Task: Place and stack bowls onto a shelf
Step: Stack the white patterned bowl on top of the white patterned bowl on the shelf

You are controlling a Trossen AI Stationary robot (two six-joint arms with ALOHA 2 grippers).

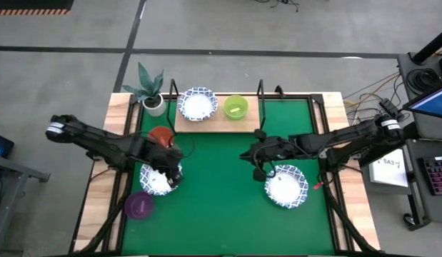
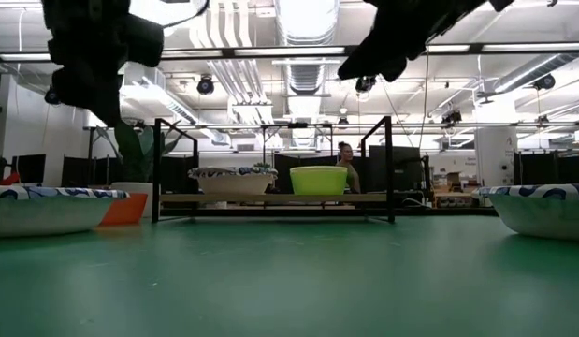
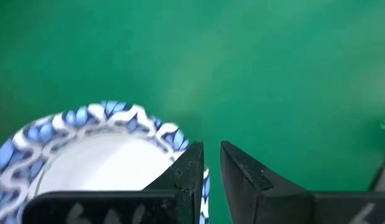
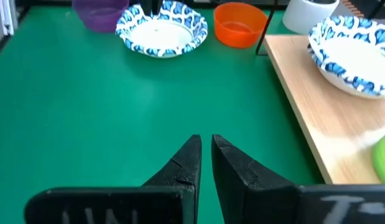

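Shelf [image 2: 270, 199] — two bowls; arms overhead

Three white bowls with blue-patterned rims are in sight: one on the shelf [image 1: 215, 123] at its left end [image 1: 197, 104], two on the green mat [image 1: 221, 193], near its left edge [image 1: 158, 178] and right edge [image 1: 285, 185]. Plain bowls: one yellow-green [image 1: 235, 107], one red [image 1: 162, 135], one purple [image 1: 139, 205]. One potted plant [image 1: 151, 89]. Two arms.

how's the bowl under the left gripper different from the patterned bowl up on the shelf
The bowl on the mat sits on the green mat by the left gripper, whose fingers are well above its rim; the patterned bowl on the shelf rests untouched on the wooden shelf. The mat bowl has red and purple bowls nearby; the shelf bowl's neighbour is a yellow-green bowl. Both are white inside with blue-patterned rims.
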